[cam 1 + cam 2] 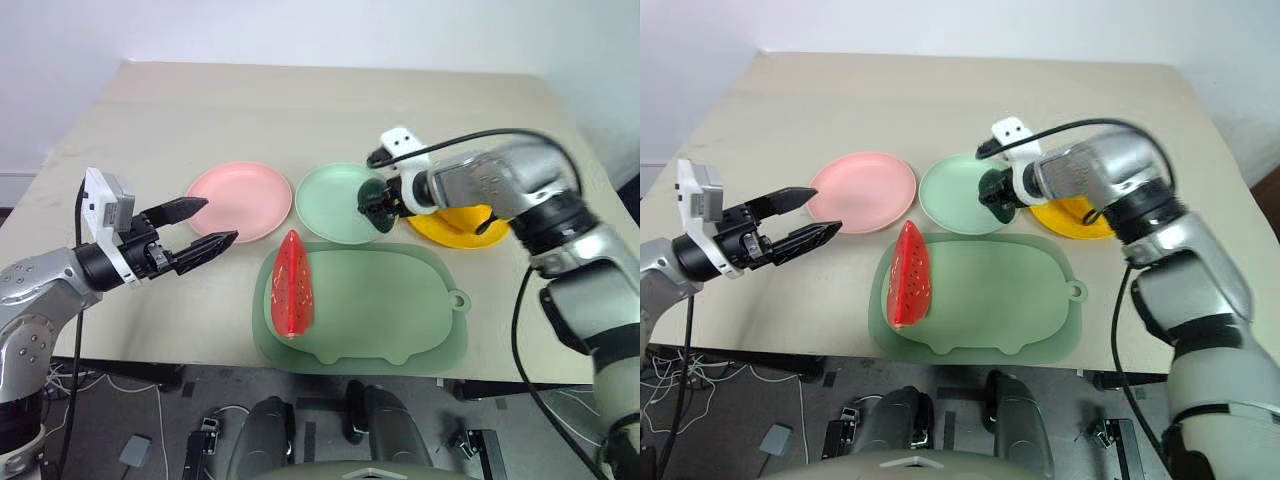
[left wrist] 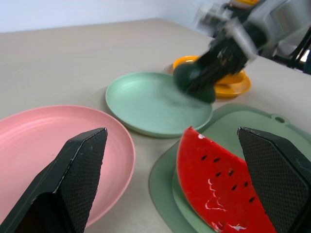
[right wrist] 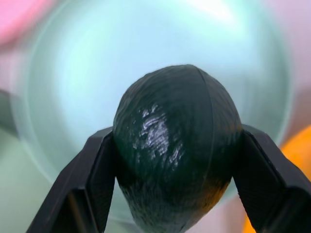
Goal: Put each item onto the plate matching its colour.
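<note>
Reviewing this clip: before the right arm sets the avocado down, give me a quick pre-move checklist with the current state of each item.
1. Grip: right gripper shut on the avocado, a finger on either side: ok.
2. Target: mint green plate bare: ok.
3. Position: avocado at the plate's right edge, not over its middle: not ok.
4. Height above the plate: low, almost touching: ok.
5. Left gripper open, holding nothing, apart from the right arm: ok.
6. Watermelon slice lies on the pig-shaped mat, not on the pink plate: ok.
</note>
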Robot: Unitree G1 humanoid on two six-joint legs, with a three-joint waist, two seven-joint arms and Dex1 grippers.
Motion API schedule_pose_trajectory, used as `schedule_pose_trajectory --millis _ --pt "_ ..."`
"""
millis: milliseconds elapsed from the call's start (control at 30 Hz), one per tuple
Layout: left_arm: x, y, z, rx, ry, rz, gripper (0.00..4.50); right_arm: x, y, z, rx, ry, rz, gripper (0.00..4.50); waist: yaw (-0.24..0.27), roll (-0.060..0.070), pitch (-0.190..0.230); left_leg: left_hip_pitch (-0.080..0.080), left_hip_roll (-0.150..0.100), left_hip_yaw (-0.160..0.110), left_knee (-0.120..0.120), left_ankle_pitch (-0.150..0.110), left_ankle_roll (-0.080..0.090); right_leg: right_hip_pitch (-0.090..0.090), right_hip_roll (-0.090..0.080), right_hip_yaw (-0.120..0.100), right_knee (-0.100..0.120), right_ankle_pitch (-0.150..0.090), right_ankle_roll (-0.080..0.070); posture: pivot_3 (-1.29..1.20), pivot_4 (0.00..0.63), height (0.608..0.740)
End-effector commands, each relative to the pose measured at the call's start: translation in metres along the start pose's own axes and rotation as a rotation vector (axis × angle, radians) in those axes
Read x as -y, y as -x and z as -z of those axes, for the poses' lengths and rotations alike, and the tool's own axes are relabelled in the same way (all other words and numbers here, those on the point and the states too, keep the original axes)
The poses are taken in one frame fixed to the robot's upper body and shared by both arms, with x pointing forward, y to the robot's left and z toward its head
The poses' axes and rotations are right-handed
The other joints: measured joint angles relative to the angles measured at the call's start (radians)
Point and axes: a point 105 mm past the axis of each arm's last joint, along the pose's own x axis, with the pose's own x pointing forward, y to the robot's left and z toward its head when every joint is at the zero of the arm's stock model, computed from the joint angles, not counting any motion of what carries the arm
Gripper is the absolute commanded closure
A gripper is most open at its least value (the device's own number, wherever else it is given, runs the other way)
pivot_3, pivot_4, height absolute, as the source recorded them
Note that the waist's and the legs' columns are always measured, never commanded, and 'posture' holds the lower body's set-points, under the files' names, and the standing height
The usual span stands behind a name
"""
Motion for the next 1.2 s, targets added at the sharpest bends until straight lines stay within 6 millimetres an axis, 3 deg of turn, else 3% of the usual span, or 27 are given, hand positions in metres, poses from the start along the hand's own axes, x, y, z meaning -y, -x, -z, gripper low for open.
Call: schedule_pose_trajectory --millis 33,67,200,233,400,567,767,833,967,1100,1200 --pt "0.004 0.001 -0.012 0.019 -0.06 0.007 0.0 0.008 -0.005 -0.016 0.045 0.068 0.014 1.49 -0.002 0.0 0.0 0.0 0.0 0.0 0.0 0.0 0.0 0.0 0.0 0.0 0.0 0.0 0.0 0.0 0.15 0.74" --pt "0.004 0.001 -0.012 0.02 -0.062 0.006 0.0 0.009 -0.007 -0.017 0.047 0.082 0.018 1.49 -0.003 0.0 0.0 0.0 0.0 0.0 0.0 0.0 0.0 0.0 0.0 0.0 0.0 0.0 0.0 0.0 0.15 0.74" --pt "0.007 0.003 -0.014 0.023 -0.068 0.003 0.0 0.007 -0.009 -0.024 0.067 0.128 -0.001 0.16 -0.003 0.0 0.0 0.001 0.0 0.0 0.0 0.001 -0.002 0.001 -0.001 -0.001 0.0 0.0 0.0 0.0 0.15 0.74" --pt "0.007 0.004 -0.014 0.022 -0.069 0.002 0.0 0.006 -0.008 -0.026 0.074 0.145 -0.006 0.03 -0.004 0.001 0.0 0.001 0.0 0.0 0.0 0.001 -0.002 0.001 -0.001 -0.001 0.0 0.0 0.0 0.0 0.15 0.74" --pt "0.008 0.005 -0.014 0.01 -0.074 0.006 0.0 0.001 0.008 -0.043 0.146 0.261 -0.01 0.03 -0.015 0.001 0.001 0.001 0.0 -0.001 0.0 0.002 -0.003 0.001 -0.001 -0.001 0.0 0.0 0.0 0.0 0.15 0.74" --pt "0.006 -0.004 -0.014 -0.045 -0.126 0.06 0.0 -0.004 0.058 -0.07 0.327 0.314 -0.04 0.03 -0.014 0.001 0.001 0.0 0.0 -0.001 0.0 0.002 -0.004 0.001 -0.001 -0.001 0.001 0.0 0.0 0.0 0.15 0.74" --pt "-0.004 -0.016 -0.016 -0.149 -0.128 0.137 0.0 0.014 0.097 -0.061 0.404 0.286 0.012 0.03 -0.014 0.001 0.0 0.002 -0.001 0.0 0.0 0.001 -0.002 0.003 -0.001 -0.002 0.0 0.0 0.0 0.0 0.15 0.74" --pt "-0.011 -0.023 -0.019 -0.192 -0.143 0.105 0.0 0.019 0.1 -0.056 0.41 0.268 0.038 0.03 -0.015 0.001 0.001 0.002 -0.001 0.0 0.0 0.001 -0.002 0.003 0.0 -0.002 0.0 0.0 0.0 0.0 0.15 0.74" --pt "-0.019 -0.044 -0.025 -0.271 0.031 -0.028 0.0 0.022 0.098 -0.054 0.429 0.232 0.088 0.03 -0.02 0.001 0.001 0.003 -0.001 -0.001 0.0 0.001 -0.002 0.002 0.0 0.0 0.002 0.0 0.0 0.0 0.15 0.74" --pt "0.004 -0.057 -0.026 -0.385 0.099 -0.056 0.0 0.02 0.1 -0.058 0.469 0.199 0.087 0.03 -0.02 0.001 0.001 0.004 -0.001 0.0 -0.001 0.004 -0.007 0.002 0.0 0.001 0.002 0.0 0.0 0.0 0.15 0.74" --pt "0.01 -0.055 -0.019 -0.482 0.12 -0.082 0.0 0.019 0.098 -0.063 0.488 0.182 0.082 0.03 -0.021 0.001 0.001 0.003 -0.001 0.0 -0.001 0.004 -0.007 0.002 0.0 0.001 0.002 0.0 0.001 0.0 0.15 0.74"
